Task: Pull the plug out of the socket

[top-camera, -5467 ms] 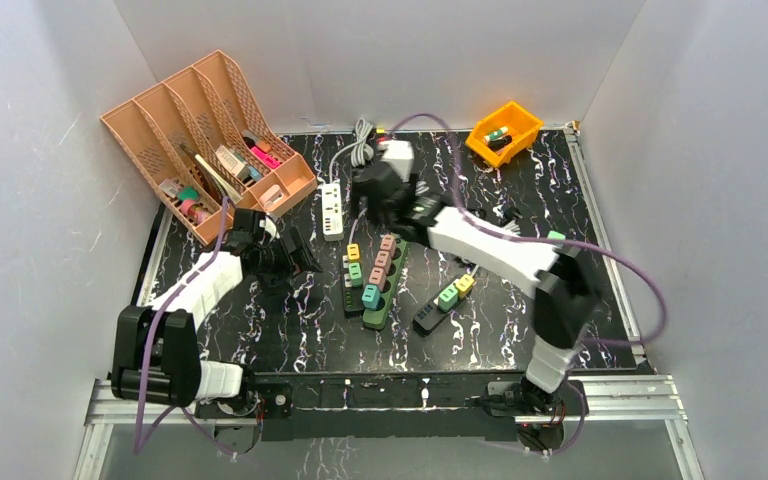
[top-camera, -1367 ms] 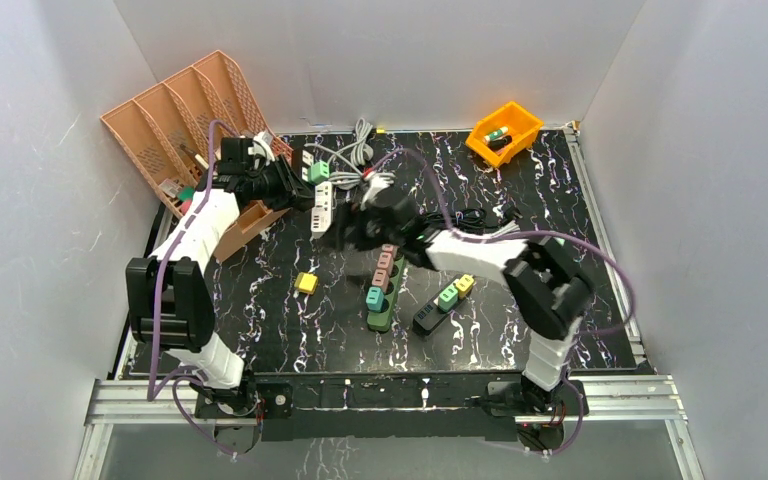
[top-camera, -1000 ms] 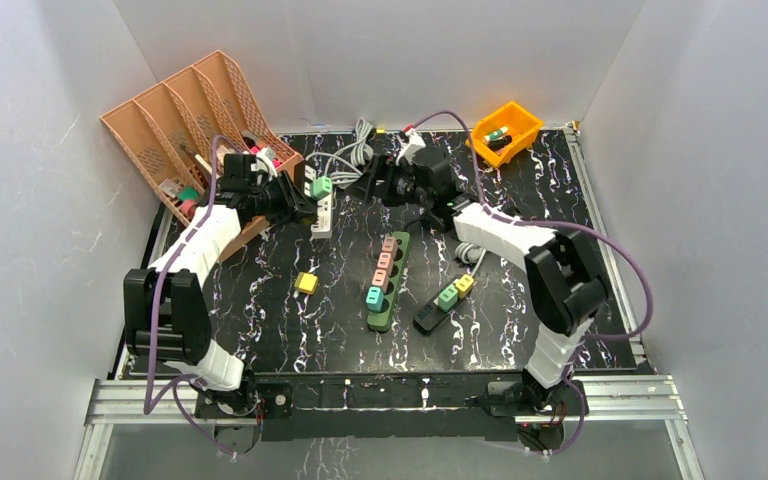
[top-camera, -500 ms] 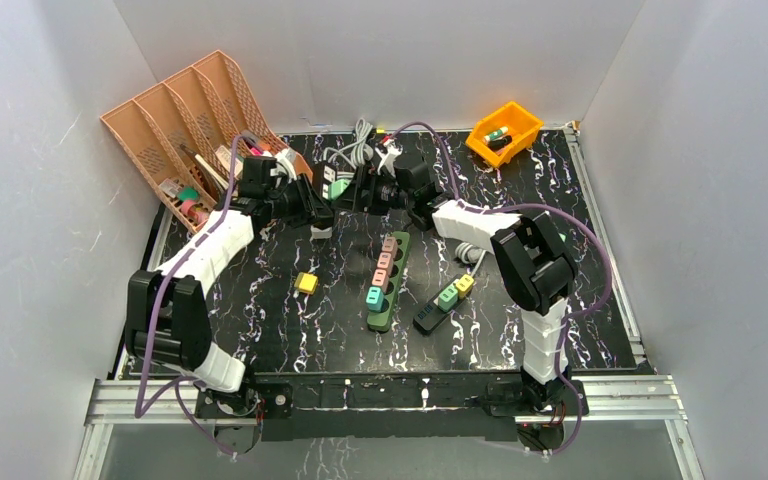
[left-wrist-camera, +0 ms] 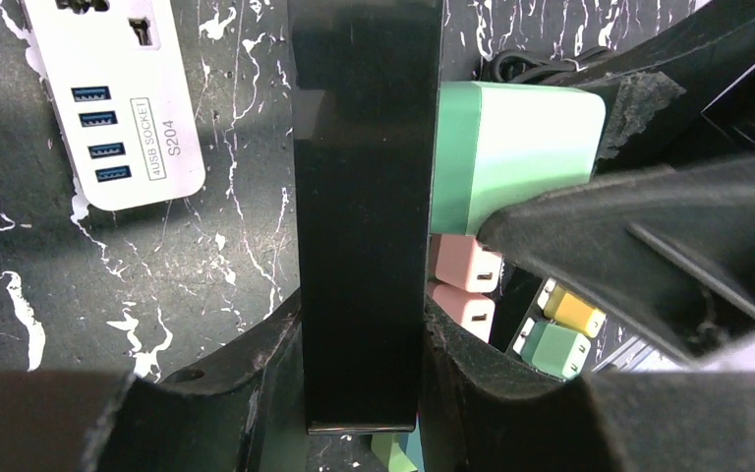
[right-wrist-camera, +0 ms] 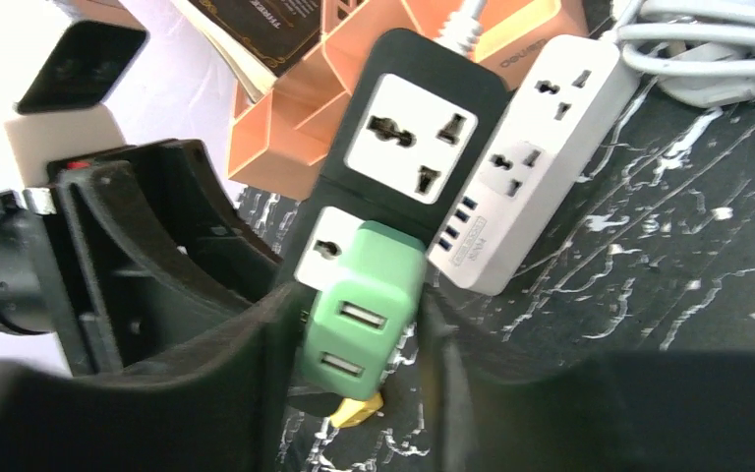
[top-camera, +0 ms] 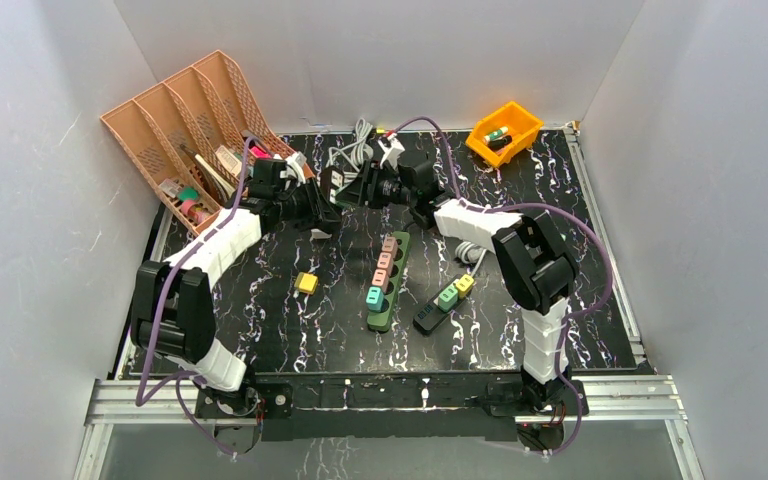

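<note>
Both arms meet above the far left of the black marbled surface. The left fingers are clamped narrow on the black socket strip, which is raised off the surface. The green plug sits on the strip's lower outlet, two USB ports on its face. The right fingers are closed against its two sides. One universal outlet above the plug is free.

Surroundings: a white power strip, marked "4USB SOCKET S204", lies directly beneath. The orange file rack stands just beside the left arm. Grey coiled cable lies behind the fingers. Nearer the arm bases lie a loose yellow plug, a green strip carrying pink and teal plugs, and a short black strip. A yellow bin sits well apart at the far right. Print on the black strip's end is too small to read.
</note>
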